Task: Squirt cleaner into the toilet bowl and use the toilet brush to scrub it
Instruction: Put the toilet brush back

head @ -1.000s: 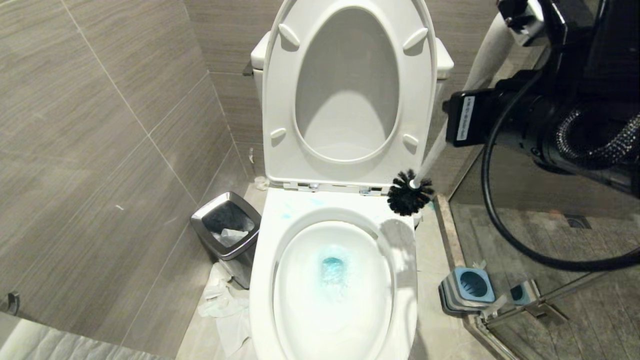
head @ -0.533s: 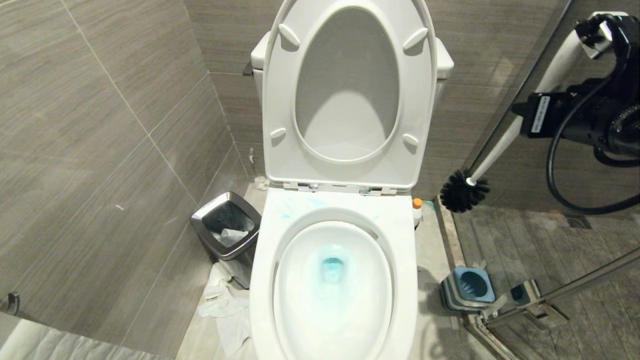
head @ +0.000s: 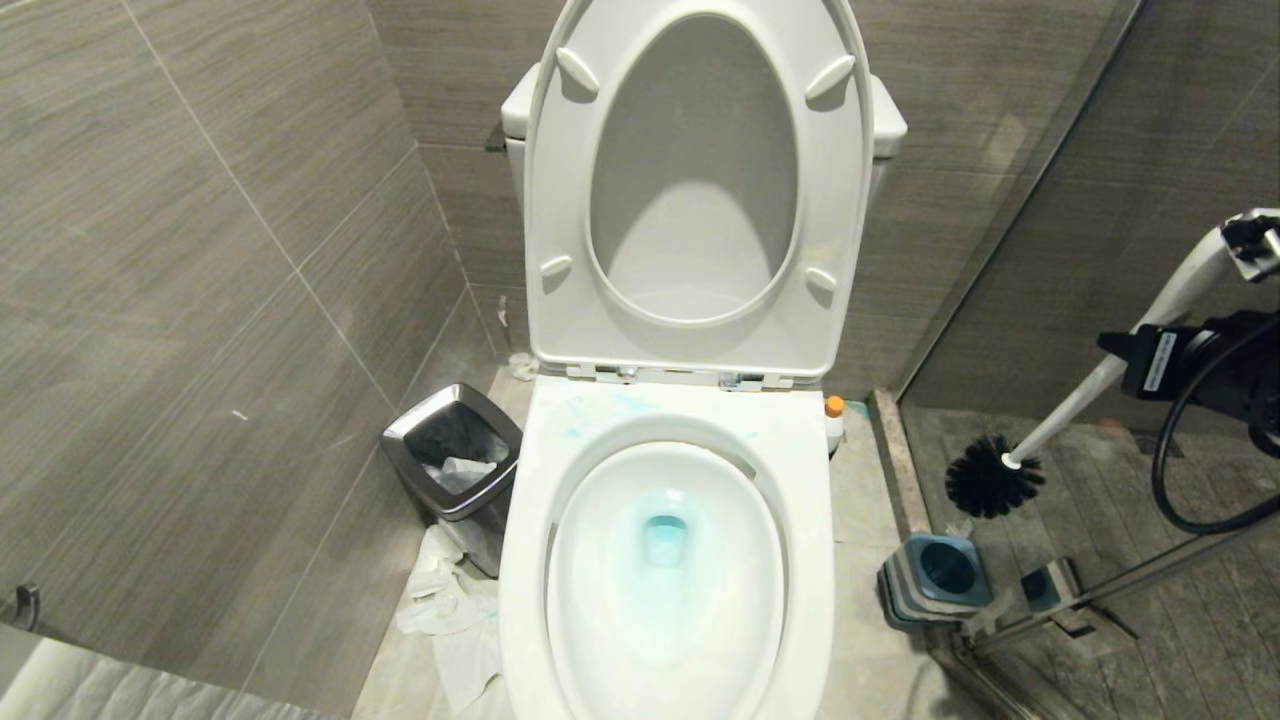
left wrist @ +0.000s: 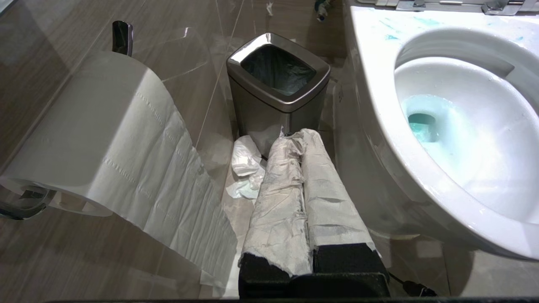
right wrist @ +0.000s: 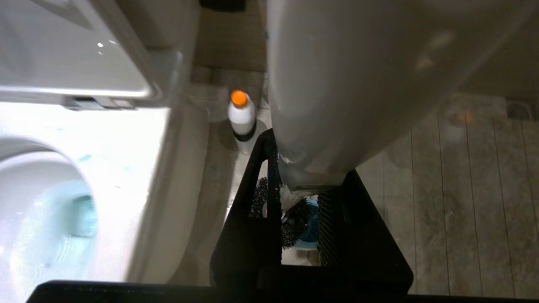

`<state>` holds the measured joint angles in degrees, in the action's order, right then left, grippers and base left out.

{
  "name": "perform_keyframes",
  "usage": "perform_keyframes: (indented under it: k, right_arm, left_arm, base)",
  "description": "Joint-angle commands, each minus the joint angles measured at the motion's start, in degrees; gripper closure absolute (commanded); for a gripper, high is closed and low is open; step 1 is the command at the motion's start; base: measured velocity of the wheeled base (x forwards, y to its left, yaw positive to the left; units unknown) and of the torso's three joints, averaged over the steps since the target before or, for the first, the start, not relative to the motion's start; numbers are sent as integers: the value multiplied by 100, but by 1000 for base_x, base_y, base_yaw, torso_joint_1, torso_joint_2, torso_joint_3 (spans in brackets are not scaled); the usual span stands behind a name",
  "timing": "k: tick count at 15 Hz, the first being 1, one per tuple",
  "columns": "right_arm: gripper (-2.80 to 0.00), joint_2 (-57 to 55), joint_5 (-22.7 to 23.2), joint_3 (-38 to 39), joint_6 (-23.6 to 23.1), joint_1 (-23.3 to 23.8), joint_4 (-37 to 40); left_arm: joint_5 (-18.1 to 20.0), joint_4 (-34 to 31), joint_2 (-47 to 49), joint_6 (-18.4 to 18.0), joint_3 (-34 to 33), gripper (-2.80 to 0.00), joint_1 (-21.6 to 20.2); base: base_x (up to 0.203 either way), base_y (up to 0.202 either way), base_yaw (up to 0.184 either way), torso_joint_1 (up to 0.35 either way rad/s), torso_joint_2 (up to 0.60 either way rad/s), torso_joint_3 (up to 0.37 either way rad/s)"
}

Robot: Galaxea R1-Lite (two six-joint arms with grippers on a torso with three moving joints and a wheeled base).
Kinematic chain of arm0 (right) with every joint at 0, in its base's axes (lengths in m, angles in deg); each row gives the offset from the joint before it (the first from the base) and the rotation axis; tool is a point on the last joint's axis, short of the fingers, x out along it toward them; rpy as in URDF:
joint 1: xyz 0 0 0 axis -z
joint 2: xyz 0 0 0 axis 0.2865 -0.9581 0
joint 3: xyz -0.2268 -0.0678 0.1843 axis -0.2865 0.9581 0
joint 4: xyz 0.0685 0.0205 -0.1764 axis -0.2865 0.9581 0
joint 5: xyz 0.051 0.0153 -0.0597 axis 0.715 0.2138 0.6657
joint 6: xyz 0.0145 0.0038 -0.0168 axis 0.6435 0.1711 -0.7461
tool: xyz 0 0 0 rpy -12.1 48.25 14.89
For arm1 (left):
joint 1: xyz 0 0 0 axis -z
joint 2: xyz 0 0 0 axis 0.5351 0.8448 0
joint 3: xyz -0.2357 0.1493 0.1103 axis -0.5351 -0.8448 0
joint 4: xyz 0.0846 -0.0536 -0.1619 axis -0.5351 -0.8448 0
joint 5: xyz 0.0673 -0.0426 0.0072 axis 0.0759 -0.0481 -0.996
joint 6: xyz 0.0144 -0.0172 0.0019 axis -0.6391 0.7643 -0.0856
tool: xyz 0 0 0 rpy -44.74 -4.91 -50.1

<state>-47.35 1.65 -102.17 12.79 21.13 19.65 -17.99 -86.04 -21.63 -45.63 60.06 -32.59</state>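
Note:
The white toilet bowl (head: 520, 560) stands open, seat and lid raised, with turquoise cleaner (head: 664, 540) pooled at its drain. A small white bottle with an orange cap (head: 834, 414) stands on the floor to the bowl's right. My right gripper (head: 1250, 245) is shut around the middle of the toilet brush handle (head: 1100, 385). The dark brush head (head: 990, 478) hangs just above the blue-and-grey holder (head: 940, 575). In the right wrist view the handle (right wrist: 311, 126) fills the gap between the black fingers (right wrist: 257, 202). My left gripper (left wrist: 297, 139) is shut and empty, parked low beside the bowl.
A steel bin (head: 455, 450) stands left of the toilet, with crumpled paper (head: 440, 600) on the floor beside it. A toilet paper roll (left wrist: 97, 126) hangs on the left wall. A glass shower partition and its floor rail (head: 1100, 590) run close behind the holder.
The right arm has swung the brush from over the bowl's back right rim rightward and down, to just above the holder. The left arm has not moved.

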Motion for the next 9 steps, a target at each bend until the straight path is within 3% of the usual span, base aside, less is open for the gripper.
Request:
perform_keyframes:
  k: [1, 3, 9]
  right_arm:
    - [0, -345, 128, 354, 1, 221, -444]
    - [0, -611, 393, 587, -8, 327, -915]
    - [0, -1618, 436, 1274, -340, 496, -2249]
  left_arm:
    - [-4, 4, 6, 2, -44, 0, -2]
    - [-4, 4, 6, 2, -44, 0, -2]
    - [-4, 4, 6, 2, -44, 0, -2]
  base:
    - [0, 0, 0, 0, 0, 0]
    - [0, 0, 0, 0, 0, 0]
    - [0, 0, 0, 0, 0, 0]
